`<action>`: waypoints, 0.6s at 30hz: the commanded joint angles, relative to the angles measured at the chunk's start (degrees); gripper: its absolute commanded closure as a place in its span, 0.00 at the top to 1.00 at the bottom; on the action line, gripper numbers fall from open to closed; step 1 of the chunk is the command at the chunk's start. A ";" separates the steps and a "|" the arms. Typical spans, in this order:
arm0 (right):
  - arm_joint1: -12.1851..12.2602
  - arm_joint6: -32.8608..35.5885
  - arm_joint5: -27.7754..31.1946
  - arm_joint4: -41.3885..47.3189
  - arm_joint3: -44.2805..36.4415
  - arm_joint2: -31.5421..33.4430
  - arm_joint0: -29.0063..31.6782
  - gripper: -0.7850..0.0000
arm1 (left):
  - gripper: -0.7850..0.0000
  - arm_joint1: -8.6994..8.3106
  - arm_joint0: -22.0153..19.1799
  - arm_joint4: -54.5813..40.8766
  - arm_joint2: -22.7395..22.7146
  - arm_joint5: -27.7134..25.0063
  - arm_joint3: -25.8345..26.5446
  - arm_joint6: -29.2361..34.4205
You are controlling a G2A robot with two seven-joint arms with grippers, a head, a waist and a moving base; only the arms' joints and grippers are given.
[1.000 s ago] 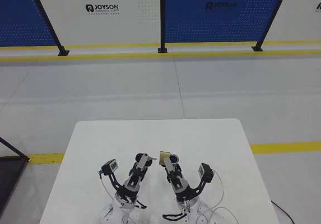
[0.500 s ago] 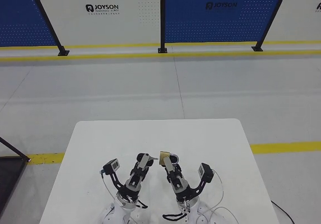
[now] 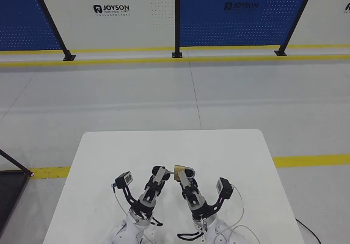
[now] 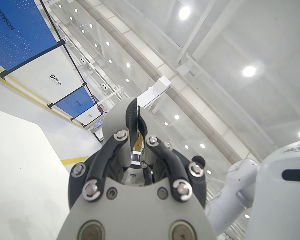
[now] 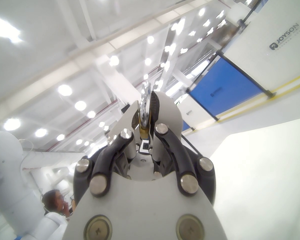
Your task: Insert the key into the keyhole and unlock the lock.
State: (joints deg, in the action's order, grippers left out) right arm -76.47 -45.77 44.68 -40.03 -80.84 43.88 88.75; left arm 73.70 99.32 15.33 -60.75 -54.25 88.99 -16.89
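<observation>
The right gripper [image 5: 147, 104] clamps the brass lock [image 5: 143, 126], with the shackle [image 5: 146, 92] poking out past its fingertips. The left gripper [image 4: 135, 108] is pinched shut on a thin grey sliver, probably the key [image 4: 138, 141]. Both are held above the table [image 3: 101, 158], tips nearly meeting. The lock lies just beside the left gripper's tips, toward the right arm. The keyhole is hidden, so I cannot tell whether the key's long axis lines up with it.
</observation>
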 commanded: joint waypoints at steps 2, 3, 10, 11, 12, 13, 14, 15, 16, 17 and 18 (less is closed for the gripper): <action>0.00 -0.01 0.00 0.00 0.00 0.00 0.00 0.00 | 0.00 0.17 0.00 0.28 0.00 -0.01 0.03 -0.32; 0.00 -0.01 0.00 0.00 0.00 0.00 0.00 0.00 | 0.00 0.22 -0.01 0.28 0.00 -0.08 0.04 -0.42; 0.00 -0.01 0.00 0.00 0.00 0.00 0.00 0.00 | 0.00 0.57 0.08 0.66 -0.03 -0.23 -0.01 -0.89; 0.00 -0.01 0.00 0.00 0.00 0.00 0.00 0.00 | 0.00 0.63 0.07 0.75 0.01 -0.20 -0.02 -0.93; 0.00 -0.01 0.00 0.00 0.00 0.00 0.00 0.00 | 0.00 0.68 0.04 0.89 0.06 -0.16 -0.07 -0.89; 0.00 -0.01 0.00 0.00 0.00 0.00 0.00 0.00 | 0.00 0.75 0.01 0.87 0.13 -0.18 -0.09 -0.98; 0.00 -0.01 0.00 0.00 0.00 0.00 0.00 0.00 | 0.00 0.81 -0.02 0.90 0.19 -0.20 -0.15 -1.02; 0.00 -0.01 0.00 0.00 0.00 0.00 0.00 0.00 | 0.00 0.87 -0.07 0.97 0.23 -0.26 -0.17 -1.13; 0.00 -0.01 0.00 0.00 0.00 0.00 0.00 0.00 | 0.00 0.94 -0.09 1.07 0.26 -0.28 -0.24 -1.23; 0.00 -0.01 0.00 0.00 0.00 0.00 0.00 0.00 | 0.00 1.00 -0.12 1.11 0.28 -0.29 -0.28 -1.39; 0.00 -0.01 0.00 0.00 0.00 0.00 0.00 0.00 | 0.00 1.08 -0.14 1.15 0.30 -0.35 -0.29 -1.62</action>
State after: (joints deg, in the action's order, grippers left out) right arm -76.47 -45.78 44.68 -40.03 -80.84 43.88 88.75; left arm 74.71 99.20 16.44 -60.47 -54.55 88.72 -18.30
